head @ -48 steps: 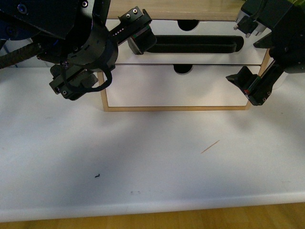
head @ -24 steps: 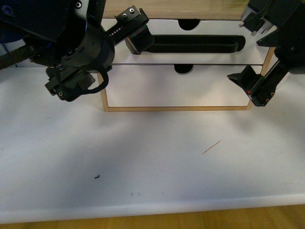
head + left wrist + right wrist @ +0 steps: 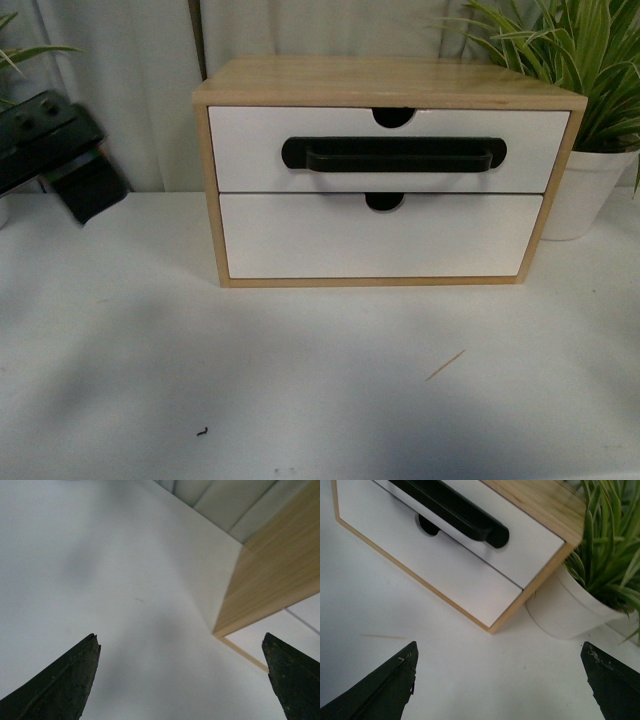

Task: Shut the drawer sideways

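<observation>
The drawer (image 3: 388, 150), with its black bar handle (image 3: 394, 154), sits in the upper slot of the wooden cabinet (image 3: 390, 80), at 12 o'clock on the white table (image 3: 320, 390). Its front lies level with the cabinet frame and with the plain lower drawer front (image 3: 380, 236) directly beneath.

The left claw (image 3: 179, 645) has its fingers spread wide apart and is empty. It is over bare table beside the cabinet's side panel, not touching it. A black part of the left arm (image 3: 60, 160) shows at 9 o'clock.

The right claw (image 3: 499, 647) has its fingers wide apart and is empty, over the table near the cabinet's right front corner.

A plant (image 3: 570, 60) in a white pot (image 3: 585, 195) stands at 2 o'clock, just beside the cabinet. A thin splinter (image 3: 445, 365) lies at 5 o'clock.
</observation>
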You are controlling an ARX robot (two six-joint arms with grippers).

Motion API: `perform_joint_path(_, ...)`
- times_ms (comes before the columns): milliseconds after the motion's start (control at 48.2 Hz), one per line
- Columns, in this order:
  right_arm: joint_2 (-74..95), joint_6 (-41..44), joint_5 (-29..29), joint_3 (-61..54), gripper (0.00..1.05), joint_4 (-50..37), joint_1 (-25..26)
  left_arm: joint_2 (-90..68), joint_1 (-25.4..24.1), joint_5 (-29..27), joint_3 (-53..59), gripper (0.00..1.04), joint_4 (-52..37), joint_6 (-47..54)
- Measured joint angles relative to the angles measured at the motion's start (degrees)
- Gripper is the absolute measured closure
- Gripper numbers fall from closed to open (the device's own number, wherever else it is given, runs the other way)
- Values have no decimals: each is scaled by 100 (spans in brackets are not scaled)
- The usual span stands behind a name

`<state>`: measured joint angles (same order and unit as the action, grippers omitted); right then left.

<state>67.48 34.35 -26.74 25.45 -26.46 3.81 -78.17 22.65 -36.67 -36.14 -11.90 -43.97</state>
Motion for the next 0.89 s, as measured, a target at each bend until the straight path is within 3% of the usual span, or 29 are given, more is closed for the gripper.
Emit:
perform_joint_path(208,-1432,-278,-675,-874,9,520,813,1281,260,-780,922,6,785,-57)
perform_joint_path(332,-2680,-243,-1178,-1403,9,1344,1593,2332,374,-1512,1436,6,1624,-271)
perform_joint_path(519,-3003,-264,-1102,-1510,10,1359,1714,2636,398,-1687,1499,6,1880,-411)
perform_joint_path(561,-3095,-826,-181,-1797,17,616,1486,2702,304,-1307,1648,9,1462,-136)
perform_joint_path(581,-3163,-1123,177,-1917,21,317,1386,2793,188,-763,1869,13,863,144)
perform_joint_path(644,-3318,-1633,756,-2079,28,-42,1213,3025,-76,389,2450,22,-527,1038)
perform_joint_path(727,-3689,-2706,1460,-2186,46,-33,911,3436,-470,1703,3084,38,-2135,2730)
perform_joint_path(789,-3919,-3045,1615,-2243,58,122,739,3847,-715,2168,3156,52,-2295,3589)
perform_joint_path(893,-4236,-3270,1851,-2376,82,330,472,4339,-1067,2509,3316,75,-1952,4103)
